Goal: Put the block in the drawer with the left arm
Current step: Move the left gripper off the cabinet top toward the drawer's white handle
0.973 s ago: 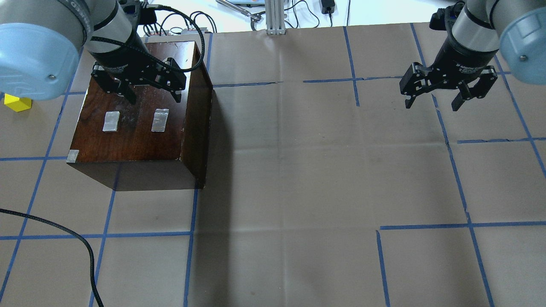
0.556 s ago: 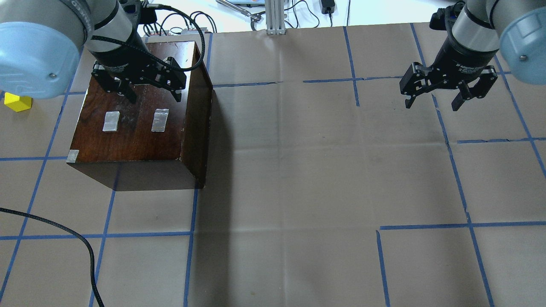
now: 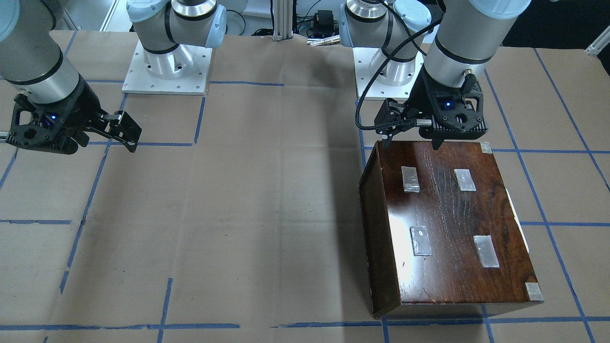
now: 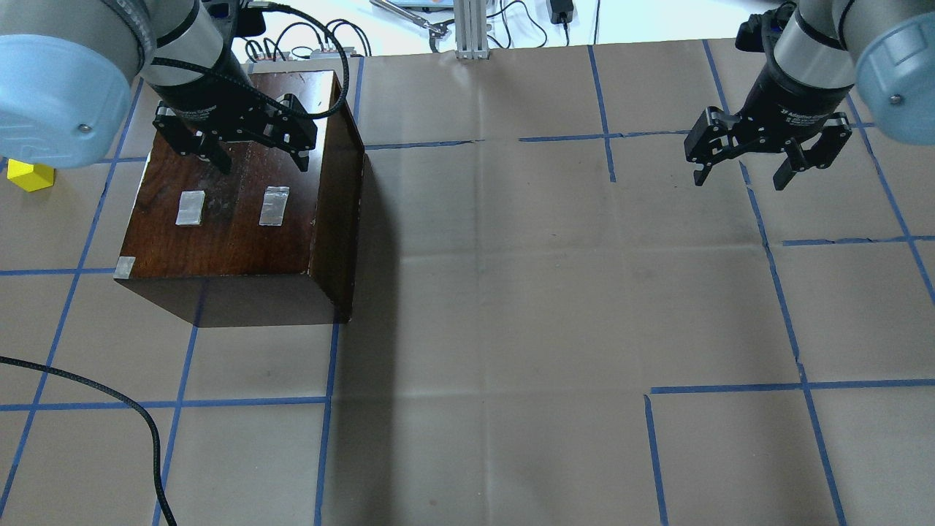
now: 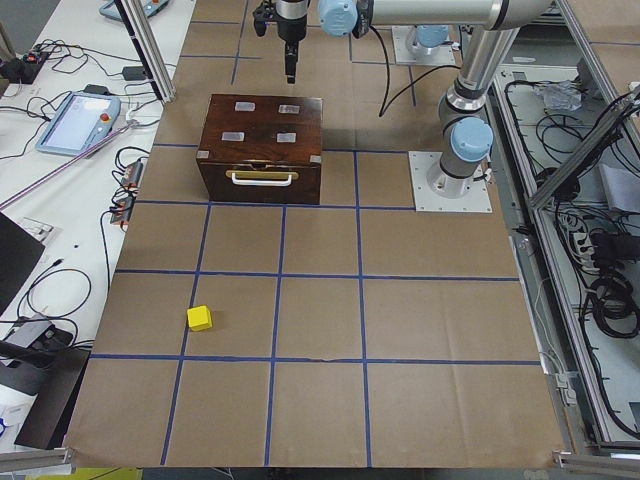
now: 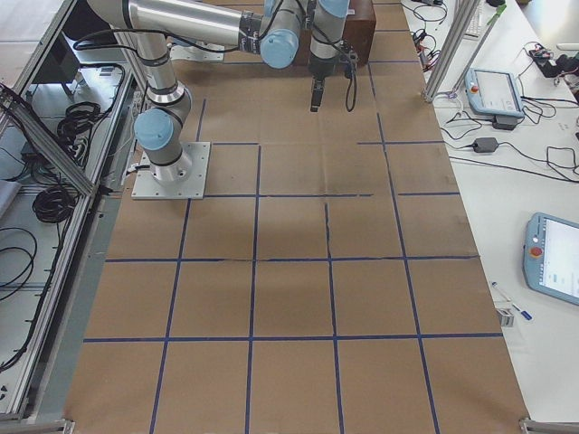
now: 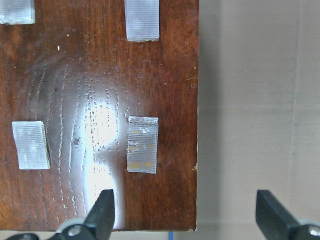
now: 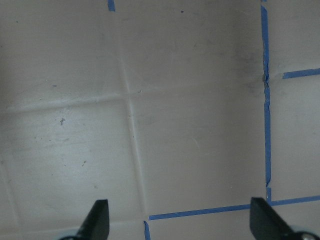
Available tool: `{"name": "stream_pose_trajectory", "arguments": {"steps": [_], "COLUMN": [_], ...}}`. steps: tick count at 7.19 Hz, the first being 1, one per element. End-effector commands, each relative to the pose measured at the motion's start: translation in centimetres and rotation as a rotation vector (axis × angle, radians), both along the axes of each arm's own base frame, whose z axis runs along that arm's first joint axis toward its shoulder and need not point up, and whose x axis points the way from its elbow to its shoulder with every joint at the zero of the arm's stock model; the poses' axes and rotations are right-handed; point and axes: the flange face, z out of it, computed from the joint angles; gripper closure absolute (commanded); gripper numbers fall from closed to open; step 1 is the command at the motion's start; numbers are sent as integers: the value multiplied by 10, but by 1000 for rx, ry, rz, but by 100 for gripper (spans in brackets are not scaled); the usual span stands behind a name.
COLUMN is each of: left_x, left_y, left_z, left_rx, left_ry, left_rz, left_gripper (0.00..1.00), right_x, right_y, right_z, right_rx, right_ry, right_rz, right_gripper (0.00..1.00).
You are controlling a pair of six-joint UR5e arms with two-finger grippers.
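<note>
The block (image 4: 29, 175), a small yellow cube, lies on the table left of the dark brown box (image 4: 234, 212); it also shows in the exterior left view (image 5: 200, 318), well in front of the box (image 5: 262, 125). The drawer (image 5: 262, 178) is pushed into the box, with only its dark front and pale handle showing; a pale edge shows in the front-facing view (image 3: 518, 221). My left gripper (image 4: 261, 157) is open and empty above the far part of the box top (image 7: 100, 90). My right gripper (image 4: 739, 175) is open and empty above bare table at the far right.
The box top carries several grey tape patches (image 4: 275, 206). A black cable (image 4: 139, 424) of my left arm hangs in the air at the near left. Blue tape lines (image 4: 606, 136) grid the brown paper. Cables and tools lie beyond the far table edge.
My left gripper has barely moved. It stays open. The right arm and the block have not moved.
</note>
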Motion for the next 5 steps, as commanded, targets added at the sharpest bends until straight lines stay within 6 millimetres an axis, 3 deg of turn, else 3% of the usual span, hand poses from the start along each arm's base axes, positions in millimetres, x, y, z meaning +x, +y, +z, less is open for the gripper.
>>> {"name": "stream_pose_trajectory", "arguments": {"steps": [1,4,5], "left_x": [31,99,129], "left_y": [-7,-17,-19], "left_z": [3,3,1], "left_rx": [-8,-8,-5], "left_ry": [2,-2,-4], "left_rz": [53,89,96], "left_gripper": [1,1,1], "right_x": [0,0,0], "right_y": [0,0,0], "right_z": [0,0,1], "right_rx": [0,0,-1], "right_ry": [0,0,0], "right_rz": [0,1,0], "right_gripper": [0,0,0]}}
